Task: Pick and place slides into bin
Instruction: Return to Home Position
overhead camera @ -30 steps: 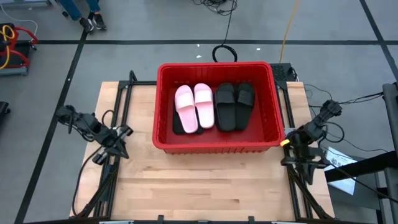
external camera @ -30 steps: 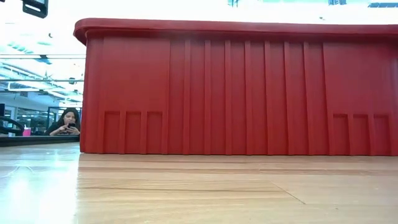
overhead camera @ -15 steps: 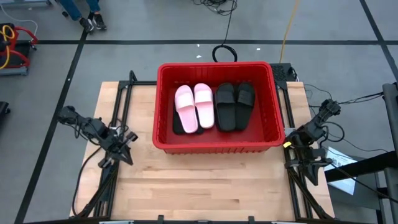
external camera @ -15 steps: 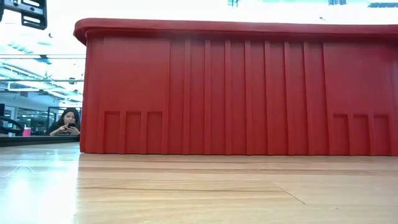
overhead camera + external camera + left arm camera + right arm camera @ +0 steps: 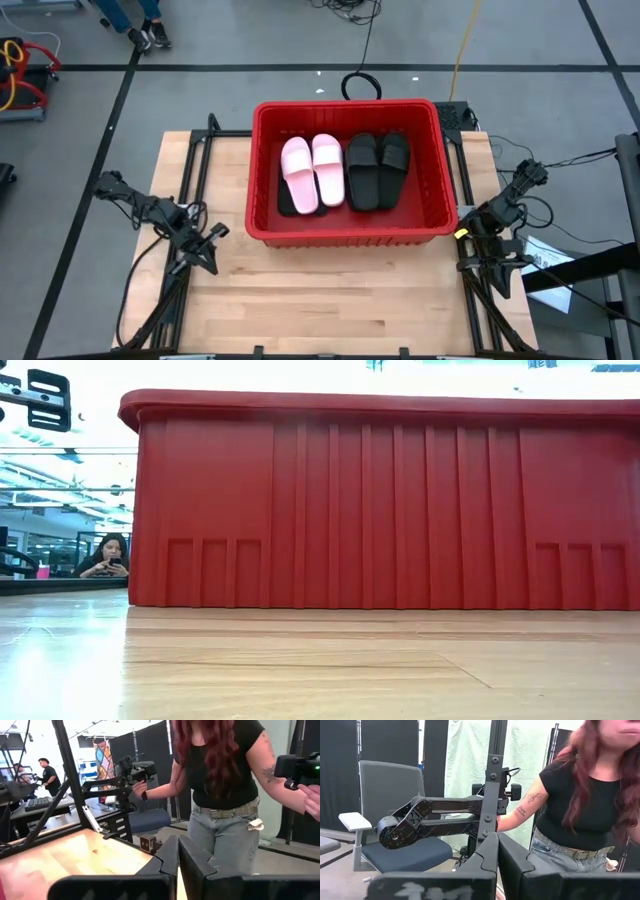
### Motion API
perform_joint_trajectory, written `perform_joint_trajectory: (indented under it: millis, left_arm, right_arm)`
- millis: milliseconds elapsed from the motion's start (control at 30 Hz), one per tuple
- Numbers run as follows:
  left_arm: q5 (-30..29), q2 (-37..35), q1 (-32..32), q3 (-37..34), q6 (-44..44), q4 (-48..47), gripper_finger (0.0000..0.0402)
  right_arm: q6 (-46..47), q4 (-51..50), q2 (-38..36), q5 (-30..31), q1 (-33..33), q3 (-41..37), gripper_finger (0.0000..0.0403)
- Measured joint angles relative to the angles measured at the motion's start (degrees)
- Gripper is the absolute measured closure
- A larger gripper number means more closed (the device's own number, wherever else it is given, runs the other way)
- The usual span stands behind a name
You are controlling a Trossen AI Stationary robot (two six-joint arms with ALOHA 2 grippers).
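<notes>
Red bin (image 5: 352,233) mid-table (image 5: 330,310), inside it two pink slides (image 5: 312,172) abreast, black slides (image 5: 377,170) beside them, left gripper (image 5: 213,233) and right gripper (image 5: 462,232) flanking bin, fingers pressed together, holding nothing

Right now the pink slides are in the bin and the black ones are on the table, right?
No. The pink slides are in the bin, but the black slides lie in it too, beside them, not on the table. The high view shows it.
</notes>
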Motion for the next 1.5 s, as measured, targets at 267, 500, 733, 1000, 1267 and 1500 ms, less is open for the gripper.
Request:
perform_joint_trajectory:
  millis: [267, 500, 733, 1000, 1267, 1500]
  left_arm:
    - [-0.26, 0.02, 0.00, 0.02, -3.66, -0.40, 0.0393]
    - [-5.41, 0.02, 0.00, 0.02, -6.51, -0.77, 0.0393]
    - [-9.21, 0.04, 0.00, 0.02, -6.56, -0.84, 0.0375]
    - [-9.19, 0.04, 0.00, 0.02, -6.56, -0.79, 0.0381]
    - [-9.21, 0.04, 0.00, 0.02, -6.58, -0.77, 0.0400]
    - [-9.21, 0.04, 0.00, 0.02, -6.57, -0.75, 0.0382]
  right_arm:
    - [-0.34, 0.07, 0.02, 0.04, 0.00, -0.04, 0.0403]
    - [-0.29, 0.08, 0.02, 0.04, 0.00, -0.04, 0.0403]
    - [-0.28, 0.08, 0.02, 0.04, 0.00, -0.04, 0.0403]
    - [-0.28, 0.08, 0.02, 0.07, 0.00, -0.04, 0.0403]
    - [-0.28, 0.08, 0.02, 0.07, 0.00, -0.04, 0.0403]
    - [-0.28, 0.08, 0.02, 0.05, 0.00, -0.04, 0.0403]
